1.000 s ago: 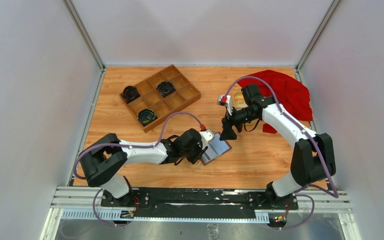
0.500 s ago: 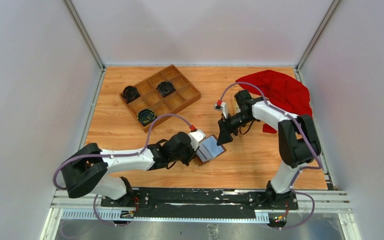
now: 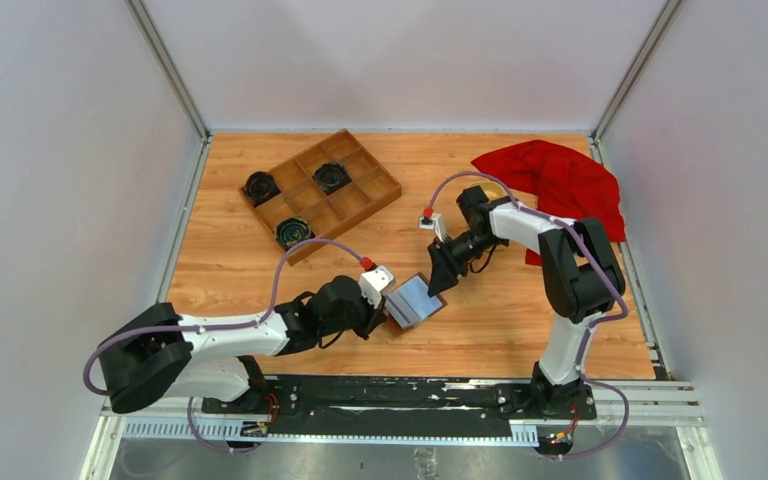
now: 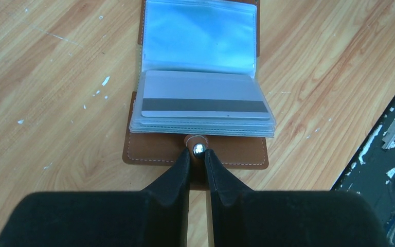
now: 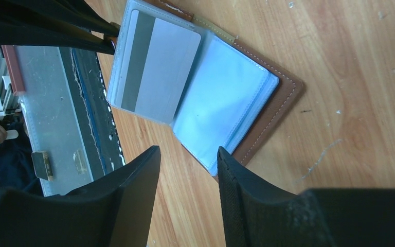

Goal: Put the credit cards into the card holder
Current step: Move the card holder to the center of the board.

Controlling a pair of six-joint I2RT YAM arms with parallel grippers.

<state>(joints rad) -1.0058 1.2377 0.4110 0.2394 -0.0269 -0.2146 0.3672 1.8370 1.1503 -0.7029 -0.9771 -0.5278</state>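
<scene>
Card holder (image 4: 198, 51) edge in left hand (image 4: 196, 153)

In the left wrist view the card holder (image 4: 199, 51) is cut off at twelve o'clock, its snap tab (image 4: 191, 140) partly hidden by the left gripper (image 4: 197, 154).

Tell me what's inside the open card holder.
In the card holder, a whitish-grey card with a dark stripe fills the top sleeve; the facing sleeve looks empty. Sleeves stacked underneath are covered.
</scene>
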